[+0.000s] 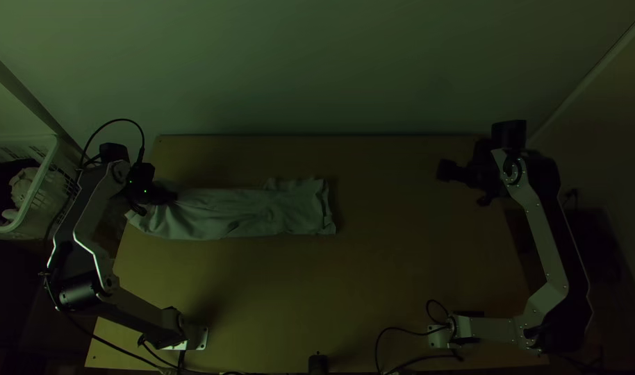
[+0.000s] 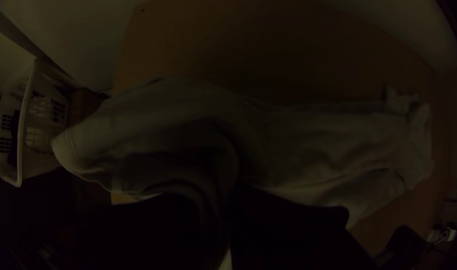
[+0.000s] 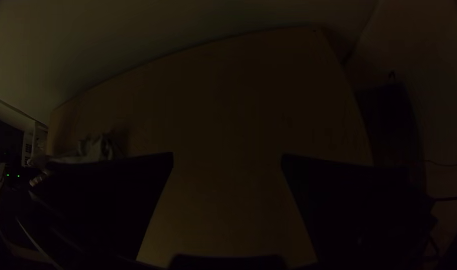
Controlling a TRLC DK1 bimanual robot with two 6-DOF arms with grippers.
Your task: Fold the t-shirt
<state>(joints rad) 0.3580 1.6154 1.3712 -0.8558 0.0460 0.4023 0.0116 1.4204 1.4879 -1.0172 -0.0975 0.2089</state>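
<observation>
T-shirt (image 1: 262, 212) lay as a long strip on desk (image 1: 317, 292), left gripper (image 2: 223, 205) clamped on it; right gripper (image 3: 227, 157) stood spread. Lengthwise fold judged in hand; next move required laying held cloth flat.

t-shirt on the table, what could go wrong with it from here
The left gripper pinches the t-shirt with cloth bunched between its fingers, so a pull could drag or crease the whole shirt. The right gripper is open and well away from the cloth, so the loose far end may ruck up. The held end lies about at the left edge of the table and might slip over it.
</observation>
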